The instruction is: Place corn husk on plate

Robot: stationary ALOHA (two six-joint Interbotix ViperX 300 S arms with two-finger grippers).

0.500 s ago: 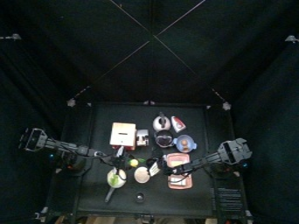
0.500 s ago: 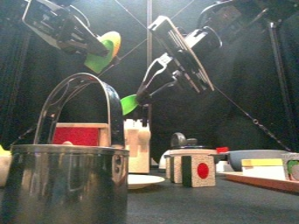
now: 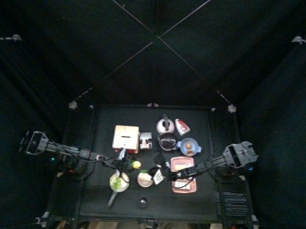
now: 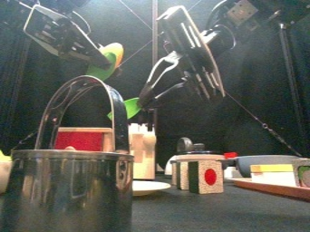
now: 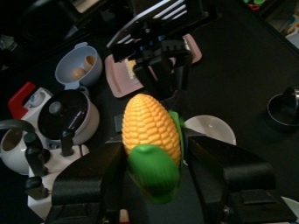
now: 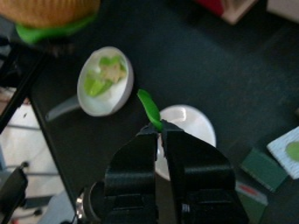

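Observation:
My left gripper [image 5: 149, 164] is shut on a yellow corn cob [image 5: 149, 122] at its green base and holds it in the air above the table. My right gripper [image 6: 160, 131] is shut on a green corn husk strip [image 6: 147, 107], peeled off and hanging free of the cob. A small white plate [image 6: 190, 127] lies on the table right under the husk. It also shows in the left wrist view [image 5: 212, 131] beside the cob. In the front view the cob [image 4: 109, 56] and the husk [image 4: 130, 109] hang high above the plate [image 4: 149, 188].
A metal pot with a handle [image 4: 67, 190] stands close at the front left. A pan with green bits [image 6: 103, 80] lies near the white plate. A blue bowl [image 5: 79, 63], a pink tray [image 5: 119, 77], a white bottle [image 4: 143, 149] and a block [image 4: 204, 174] crowd the middle and right.
Both arms have shifted slightly; the right arm has come down a little with the husk. Both grips are unchanged.

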